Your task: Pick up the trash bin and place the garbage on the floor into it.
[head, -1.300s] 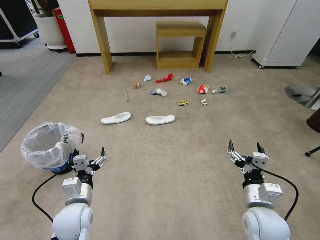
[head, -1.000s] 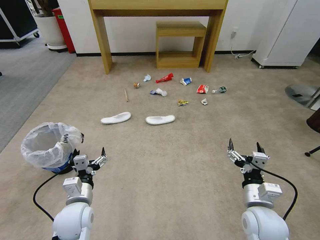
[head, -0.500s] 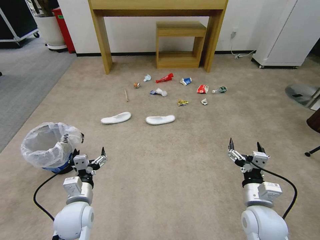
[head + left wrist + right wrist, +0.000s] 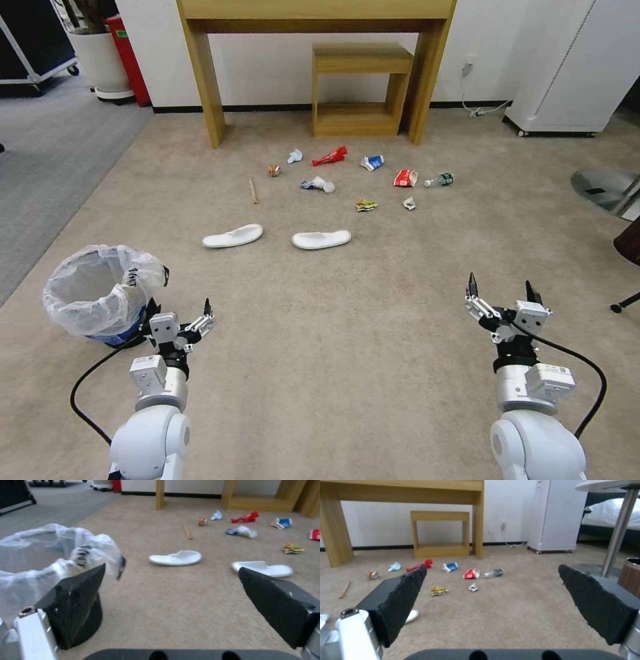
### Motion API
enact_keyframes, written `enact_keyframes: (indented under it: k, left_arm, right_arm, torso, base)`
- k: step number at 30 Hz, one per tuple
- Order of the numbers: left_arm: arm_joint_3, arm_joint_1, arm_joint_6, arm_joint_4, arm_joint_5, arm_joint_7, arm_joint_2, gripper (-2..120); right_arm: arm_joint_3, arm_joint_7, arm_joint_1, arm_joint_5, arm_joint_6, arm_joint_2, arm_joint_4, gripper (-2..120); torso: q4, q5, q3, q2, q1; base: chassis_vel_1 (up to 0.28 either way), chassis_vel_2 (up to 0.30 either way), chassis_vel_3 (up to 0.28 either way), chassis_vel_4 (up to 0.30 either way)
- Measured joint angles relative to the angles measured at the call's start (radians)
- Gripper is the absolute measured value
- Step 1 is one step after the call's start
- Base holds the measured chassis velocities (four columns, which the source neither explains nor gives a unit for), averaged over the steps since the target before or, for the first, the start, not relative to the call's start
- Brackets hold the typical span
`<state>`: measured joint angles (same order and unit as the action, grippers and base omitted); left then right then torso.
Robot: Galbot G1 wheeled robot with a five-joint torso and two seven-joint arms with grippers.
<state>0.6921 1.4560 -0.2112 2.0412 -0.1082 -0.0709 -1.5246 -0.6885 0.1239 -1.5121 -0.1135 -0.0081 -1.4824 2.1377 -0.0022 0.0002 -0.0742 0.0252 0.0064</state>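
Beige carpet forms the floor on which everything lies. The trash bin, blue and lined with a translucent white bag bearing black writing, is seen standing upright near the carpet's left edge, where grey carpet begins. The left end effector is held just beside the bin on its right side, its fingers spread apart and nothing between them; whether one finger touches the bag cannot be told. In the left wrist view the bag is seen close against one black finger. The right end effector is held well apart over bare carpet on the right, its fingers likewise spread and empty.

The garbage is scattered farther ahead, before a wooden table at the wall: two white slippers nearest, then a wooden stick, a yellow wrapper, white tissues, a red wrapper, a blue-white carton, another red wrapper and a clear bottle.
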Motion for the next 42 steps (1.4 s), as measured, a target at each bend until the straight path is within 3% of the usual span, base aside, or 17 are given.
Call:
enact_keyframes:
  k: [42]
  left_arm:
    - [0.023,0.015,0.013,0.021,-0.041,-0.008,0.01,100]
  right_arm:
    - [0.016,-0.031,0.007,0.03,0.061,-0.023,-0.031,100]
  torso:
    - [0.0003,-0.0004,0.0,0.0,0.0]
  base:
    - [0.173,0.167,-0.167,-0.167]
